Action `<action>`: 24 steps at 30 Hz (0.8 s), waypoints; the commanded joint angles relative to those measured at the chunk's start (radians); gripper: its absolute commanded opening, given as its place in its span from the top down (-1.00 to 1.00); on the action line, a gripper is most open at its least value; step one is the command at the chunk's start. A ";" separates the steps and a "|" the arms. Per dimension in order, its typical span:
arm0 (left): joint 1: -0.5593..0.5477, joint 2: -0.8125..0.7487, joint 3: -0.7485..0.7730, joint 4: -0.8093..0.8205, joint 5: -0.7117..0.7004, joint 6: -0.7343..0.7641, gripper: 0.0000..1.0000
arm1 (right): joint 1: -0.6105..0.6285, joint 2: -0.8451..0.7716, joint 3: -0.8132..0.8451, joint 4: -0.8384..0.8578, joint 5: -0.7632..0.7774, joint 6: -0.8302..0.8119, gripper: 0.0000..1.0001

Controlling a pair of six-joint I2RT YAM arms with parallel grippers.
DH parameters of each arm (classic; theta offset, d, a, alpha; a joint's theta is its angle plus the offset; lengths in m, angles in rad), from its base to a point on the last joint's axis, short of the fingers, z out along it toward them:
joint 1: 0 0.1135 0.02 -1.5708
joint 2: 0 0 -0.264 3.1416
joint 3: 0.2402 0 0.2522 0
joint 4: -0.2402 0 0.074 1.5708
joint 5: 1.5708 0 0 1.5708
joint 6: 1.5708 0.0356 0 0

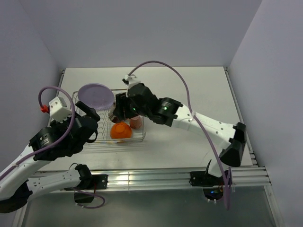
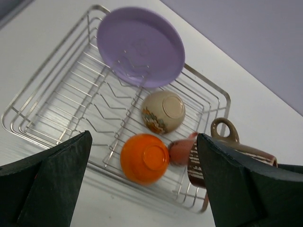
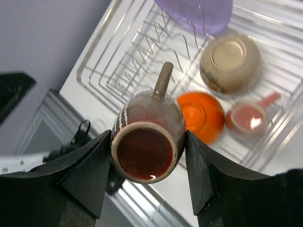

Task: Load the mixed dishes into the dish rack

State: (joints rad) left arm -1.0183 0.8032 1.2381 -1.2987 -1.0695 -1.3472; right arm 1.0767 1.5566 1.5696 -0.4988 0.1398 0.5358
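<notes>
The dark cup (image 3: 147, 137) looks like glazed stoneware: small, stiff and light for the arm, but likely slick where the glaze shines and liable to chip if dropped on wire. The sound hold is the one shown, across the round body rather than by the thin handle, which sticks out free on the far side. The right gripper (image 3: 147, 147) is clamped on it from both flanks, the fingers (image 3: 90, 175) pressed against the cup's sides, with the base turned toward the wrist camera and some gloss showing within its foot ring. The cup is in the air over the middle of the rack (image 2: 28, 101), by the beige bowl and near the orange bowl (image 2: 144, 158), which lies mouth down in the basket. The beige bowl (image 2: 164, 111) is also mouth down further in, and the plate (image 2: 140, 46) leans on the prongs at the far end. The right arm reaches in from the right, stretched well across the table (image 1: 199, 85), its wrist bent down toward the basket. The left gripper (image 2: 143, 138) hangs over the near left of the rack, jaws spread wide and holding nothing, the arm folded back close to its base. Setting the cup down probably wants a slow descent into a free gap so that it does not knock the pink cup.
</notes>
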 commanded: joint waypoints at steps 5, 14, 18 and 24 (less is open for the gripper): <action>0.069 0.062 0.121 -0.059 -0.155 0.069 -0.98 | -0.014 0.241 0.360 -0.021 -0.038 -0.091 1.00; 0.087 -0.057 0.146 0.076 -0.267 0.242 -0.99 | -0.018 0.496 0.662 -0.040 -0.112 -0.138 1.00; 0.087 -0.223 0.061 0.426 -0.277 0.546 -0.99 | -0.020 0.575 0.739 -0.023 -0.134 -0.157 1.00; 0.087 -0.246 0.096 0.518 -0.305 0.692 -0.98 | -0.003 0.694 0.831 0.029 -0.183 -0.207 1.00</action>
State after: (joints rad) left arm -0.9344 0.5228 1.3193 -0.8970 -1.3457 -0.8040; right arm 1.0637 2.2292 2.3173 -0.5648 -0.0128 0.3748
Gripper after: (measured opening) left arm 0.993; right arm 0.647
